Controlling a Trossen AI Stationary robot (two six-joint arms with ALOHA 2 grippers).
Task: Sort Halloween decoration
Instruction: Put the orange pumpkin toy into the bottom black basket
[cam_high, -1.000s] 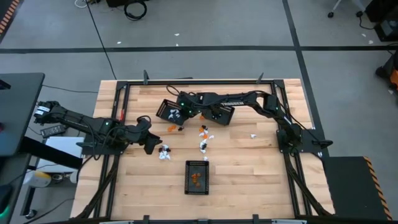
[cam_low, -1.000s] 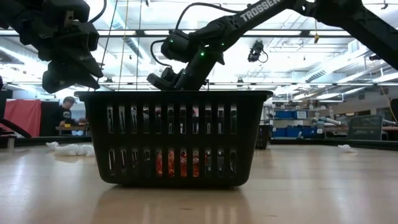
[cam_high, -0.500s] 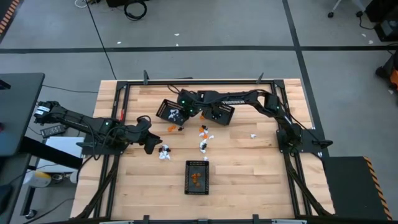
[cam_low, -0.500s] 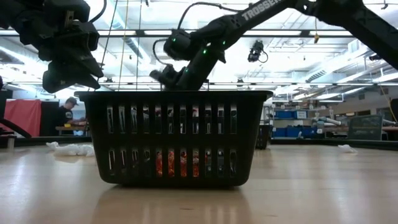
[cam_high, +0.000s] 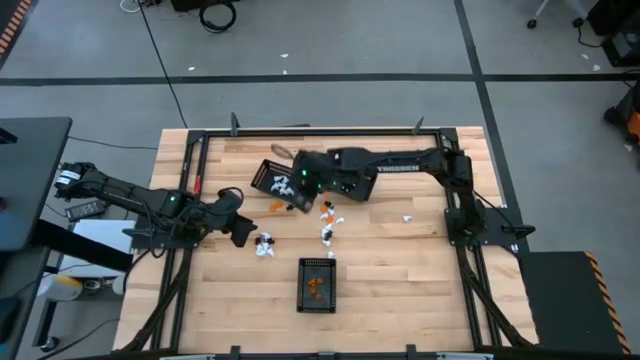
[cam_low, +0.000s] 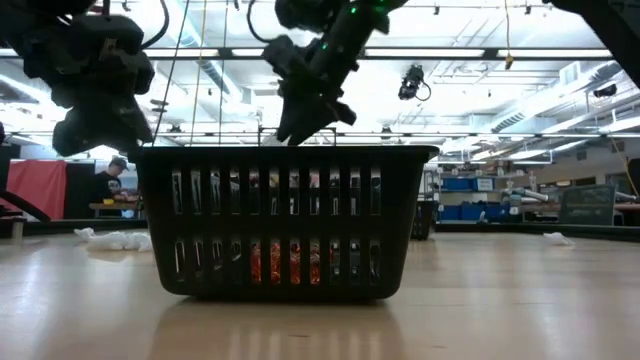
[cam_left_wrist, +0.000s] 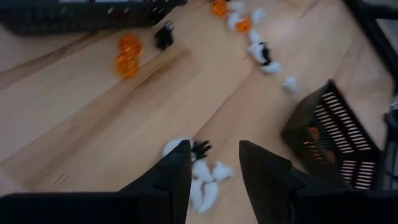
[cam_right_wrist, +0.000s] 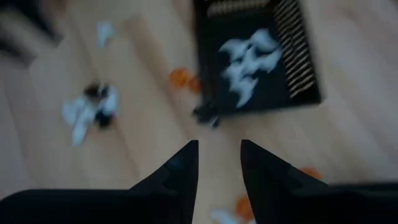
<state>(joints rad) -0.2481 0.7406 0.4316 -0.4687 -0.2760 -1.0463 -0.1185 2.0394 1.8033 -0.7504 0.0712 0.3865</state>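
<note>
Left gripper (cam_high: 243, 230) hovers empty, fingers parted, just beside a cluster of white trinkets (cam_high: 264, 245) on the wooden table (cam_high: 400, 260), the nearer arm to them. Farther right, the right gripper (cam_high: 300, 198), parted and holding nothing, hangs beside a black mesh basket (cam_high: 270, 177) holding white pieces; small orange trinkets (cam_high: 325, 209) lie scattered nearby, likely next.

The table (cam_high: 400, 270) is pale planked wood with a smooth, faintly shiny finish. On it, the black baskets (cam_low: 275, 220) look like slotted matt plastic. The arms (cam_high: 400, 160) above it are dark and matt, and its frame (cam_high: 320, 131) looks like black metal.
</note>
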